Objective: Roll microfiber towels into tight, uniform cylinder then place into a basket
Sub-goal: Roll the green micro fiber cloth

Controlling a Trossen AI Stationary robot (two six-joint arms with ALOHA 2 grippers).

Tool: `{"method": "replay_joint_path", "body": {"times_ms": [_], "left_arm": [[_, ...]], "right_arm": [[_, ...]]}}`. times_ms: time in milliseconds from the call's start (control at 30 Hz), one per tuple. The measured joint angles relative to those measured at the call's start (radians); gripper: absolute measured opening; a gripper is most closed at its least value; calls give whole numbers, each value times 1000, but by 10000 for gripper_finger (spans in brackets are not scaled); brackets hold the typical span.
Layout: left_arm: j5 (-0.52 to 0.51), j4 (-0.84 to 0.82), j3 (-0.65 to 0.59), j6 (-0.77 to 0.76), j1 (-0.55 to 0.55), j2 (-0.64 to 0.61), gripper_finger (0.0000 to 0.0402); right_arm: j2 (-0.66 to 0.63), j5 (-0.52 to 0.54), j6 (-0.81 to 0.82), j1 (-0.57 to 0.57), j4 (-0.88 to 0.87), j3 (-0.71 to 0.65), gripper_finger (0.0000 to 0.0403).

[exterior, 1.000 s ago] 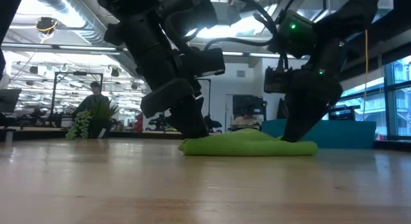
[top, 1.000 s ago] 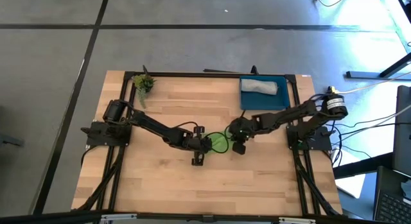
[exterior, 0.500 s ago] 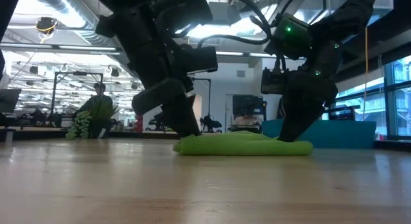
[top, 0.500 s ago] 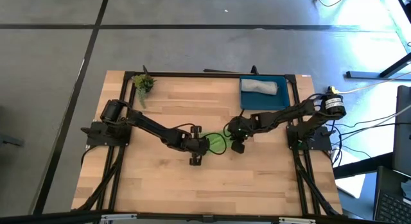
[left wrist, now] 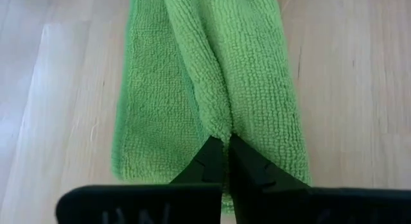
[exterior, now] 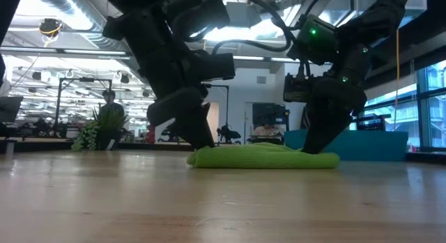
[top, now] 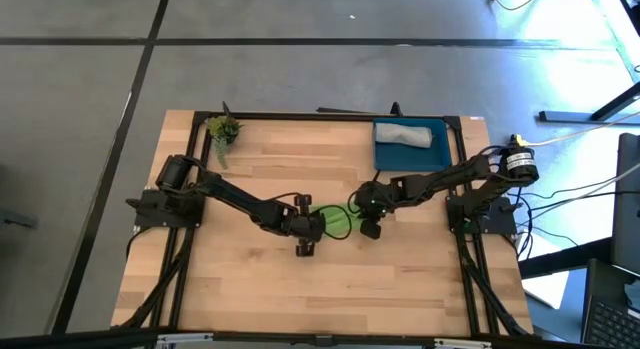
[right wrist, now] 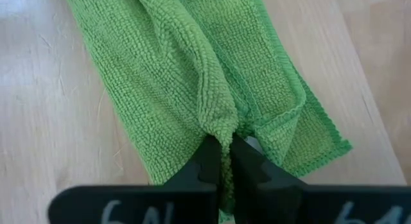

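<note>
The lime green microfiber towel (top: 339,222) lies mid-table as a narrow folded strip, flat on the wood, with a raised ridge along its length. My left gripper (left wrist: 223,146) is shut on the ridge at the strip's left end (exterior: 198,158). My right gripper (right wrist: 221,144) is shut on it at the right end (exterior: 327,159). A grey towel (top: 403,136) lies rolled inside the dark-blue basket (top: 440,154) at the far right. My left gripper pinches the raised fold of the towel's ridge (left wrist: 217,121) between its two fingertips, at the strip's left end. The fingers slant down from the table's left. The rest of the strip lies on the table. My right gripper pinches the same raised ridge (right wrist: 218,118) between its two fingertips at the strip's right end, several layers bunched together. The fingers slant down from the table's right. A loose hemmed corner (right wrist: 314,144) lies flat beside them.
A small potted plant (top: 223,129) stands at the far left corner. Bare wood lies on the near side of the towel (top: 330,289). In the low view a person (exterior: 106,111) shows in the room beyond the table.
My left gripper has turned a little at the wrist and shifted slightly toward the table's left. The green towel has slid a little that way along the table, still gripped at both ends.
</note>
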Motion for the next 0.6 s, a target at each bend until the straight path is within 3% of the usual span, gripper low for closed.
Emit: {"method": "replay_joint_path", "body": {"times_ms": [367, 600], "left_arm": [[-8, -4, 1, -76, 9, -1, 81], [-8, -54, 2, -40, 17, -55, 84]], "right_arm": [[1, -1, -3, 0, 6, -1, 12], [1, -1, -3, 0, 9, -2, 12]]}}
